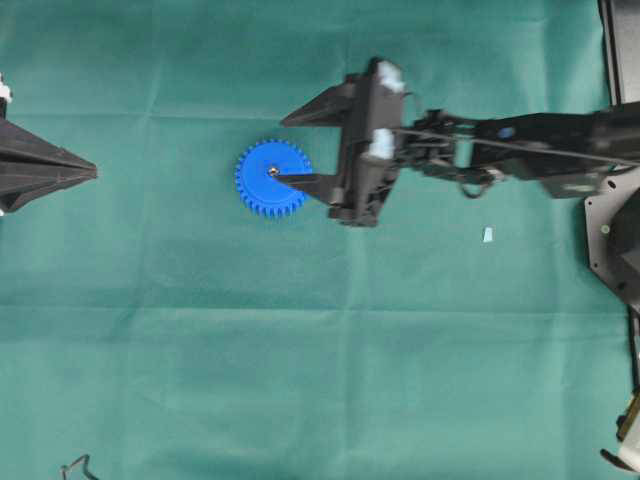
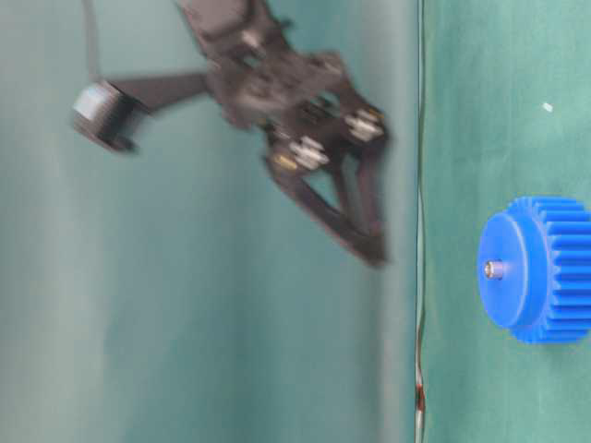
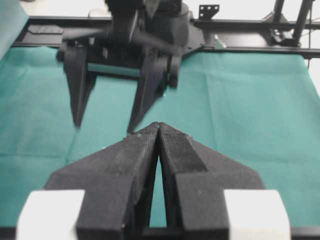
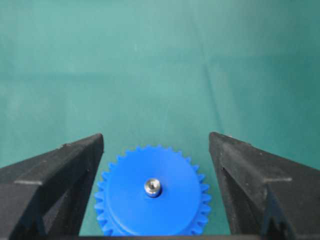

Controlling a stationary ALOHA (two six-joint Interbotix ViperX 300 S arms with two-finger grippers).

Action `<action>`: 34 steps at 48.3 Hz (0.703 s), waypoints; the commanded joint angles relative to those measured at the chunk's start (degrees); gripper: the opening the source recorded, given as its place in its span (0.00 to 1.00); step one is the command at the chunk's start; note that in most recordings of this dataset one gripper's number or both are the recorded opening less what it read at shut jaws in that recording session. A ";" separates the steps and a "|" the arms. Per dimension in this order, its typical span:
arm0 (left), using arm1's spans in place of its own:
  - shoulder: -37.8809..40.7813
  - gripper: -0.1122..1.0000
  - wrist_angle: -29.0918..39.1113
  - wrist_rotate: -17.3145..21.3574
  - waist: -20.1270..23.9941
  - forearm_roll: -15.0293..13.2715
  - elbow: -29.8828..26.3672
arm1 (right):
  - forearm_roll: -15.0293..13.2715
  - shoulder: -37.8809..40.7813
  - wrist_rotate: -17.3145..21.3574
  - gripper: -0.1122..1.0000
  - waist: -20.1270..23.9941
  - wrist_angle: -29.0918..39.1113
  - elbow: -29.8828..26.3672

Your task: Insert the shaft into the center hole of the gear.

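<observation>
The blue gear [image 1: 262,190] lies flat on the green cloth. The shaft [image 1: 272,170] stands in its middle with its shiny round end sticking up above the face, and it fills the center hole, which is hidden. The gear [image 4: 130,210] and shaft [image 4: 152,187] also show in the right wrist view. My right gripper [image 4: 156,140] is open and empty, with one finger on each side of the gear and touching nothing. In the overhead view the right gripper [image 1: 281,150] hangs over the gear's right half. My left gripper [image 1: 92,172] is shut and empty at the far left, also seen in its wrist view [image 3: 159,126].
A pale blue chip [image 1: 487,235] lies on the cloth to the right of the gear. In the table-level view the gear [image 2: 545,277] carries the shaft [image 2: 494,269], with a white speck [image 2: 548,107] above it. Black frame parts [image 1: 620,50] line the right edge.
</observation>
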 commanded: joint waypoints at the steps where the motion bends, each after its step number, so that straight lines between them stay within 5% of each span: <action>1: 0.35 0.10 -0.35 -0.09 0.00 0.18 -1.49 | -0.09 -6.06 -0.09 0.87 0.00 -0.44 1.67; 34: 0.44 0.10 -0.26 0.09 0.00 0.18 -1.49 | 0.00 -30.94 -0.09 0.87 -0.09 -1.67 19.69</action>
